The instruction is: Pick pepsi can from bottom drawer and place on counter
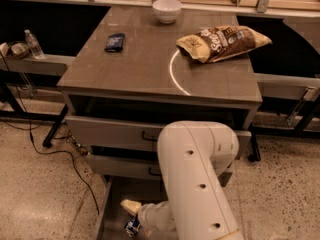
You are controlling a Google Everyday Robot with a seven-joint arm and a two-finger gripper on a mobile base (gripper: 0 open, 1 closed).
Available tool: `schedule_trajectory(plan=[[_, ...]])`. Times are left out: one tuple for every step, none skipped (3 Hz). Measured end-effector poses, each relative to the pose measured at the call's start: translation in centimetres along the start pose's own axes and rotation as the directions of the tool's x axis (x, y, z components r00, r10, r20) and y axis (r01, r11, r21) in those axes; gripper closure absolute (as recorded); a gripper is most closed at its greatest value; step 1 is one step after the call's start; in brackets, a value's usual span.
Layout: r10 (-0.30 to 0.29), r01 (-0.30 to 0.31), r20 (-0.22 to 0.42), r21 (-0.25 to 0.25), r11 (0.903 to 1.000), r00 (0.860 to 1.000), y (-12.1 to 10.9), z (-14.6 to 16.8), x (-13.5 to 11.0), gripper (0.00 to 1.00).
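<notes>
Down in bottom drawer point(119, 190), hand point(132, 216) at pepsi can point(132, 228), arm bent.

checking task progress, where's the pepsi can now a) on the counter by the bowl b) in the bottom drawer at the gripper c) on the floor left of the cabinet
B: the pepsi can sits in the open bottom drawer beside the gripper; the counter holds a bowl, a dark packet and a chip bag, no can.
</notes>
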State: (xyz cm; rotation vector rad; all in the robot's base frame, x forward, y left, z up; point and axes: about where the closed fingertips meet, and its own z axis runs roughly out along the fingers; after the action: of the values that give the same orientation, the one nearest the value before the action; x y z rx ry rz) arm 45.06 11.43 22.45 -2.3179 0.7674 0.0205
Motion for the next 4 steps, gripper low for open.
schedule_trajectory(plan=[[-0.027, 0.028, -0.019, 0.013, 0.9995, 0.999, 0.4, 2.1, -0.7, 0.0], [-0.037, 0.033, -0.07, -0.054, 0.998, 0.997, 0.4, 4.9, -1.0, 0.0], [-0.029, 0.026, -0.07, -0.05, 0.9984, 0.997, 0.5, 4.7, -0.8, 0.0], [-0.081, 0.074, -0.105, -0.065, 0.9951, 0.991, 0.6, 4.5, -0.5, 0.0]])
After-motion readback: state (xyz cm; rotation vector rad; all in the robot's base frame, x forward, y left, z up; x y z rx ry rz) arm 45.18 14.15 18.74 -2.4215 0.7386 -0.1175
